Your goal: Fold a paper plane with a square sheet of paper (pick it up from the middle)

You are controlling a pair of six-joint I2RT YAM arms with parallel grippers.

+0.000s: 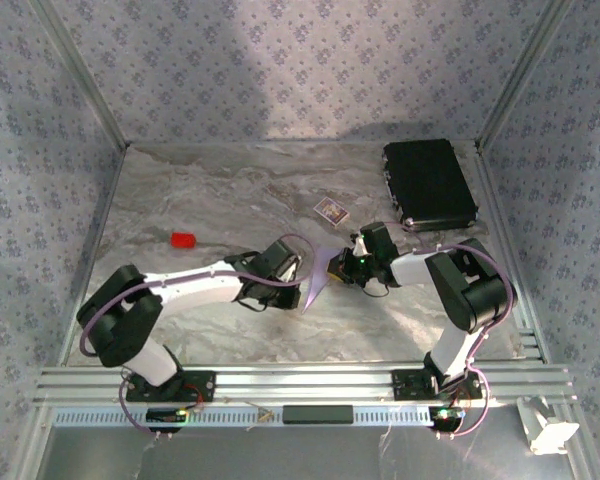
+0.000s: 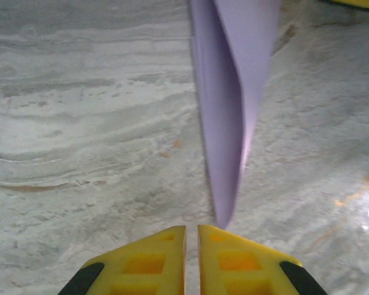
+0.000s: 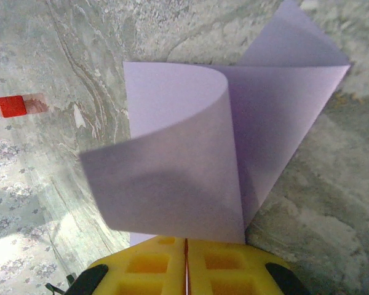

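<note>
The square sheet of paper (image 1: 318, 278) is pale lilac and lies on the table between the two grippers, bent over on itself. My right gripper (image 3: 186, 241) is shut on one edge of it, and the sheet (image 3: 190, 166) curls up and away from the yellow jaws. In the top view the right gripper (image 1: 352, 258) is at the sheet's right side. My left gripper (image 1: 300, 270) is at its left side. The left gripper (image 2: 192, 230) has a narrow gap between its jaws with nothing in it. The sheet's pointed end (image 2: 224, 123) stops just beyond the left gripper's right finger.
A small red block (image 1: 183, 240) lies at the left of the marbled table and also appears in the right wrist view (image 3: 12, 106). A small patterned card (image 1: 331, 210) lies behind the grippers. A black case (image 1: 430, 183) sits at the back right.
</note>
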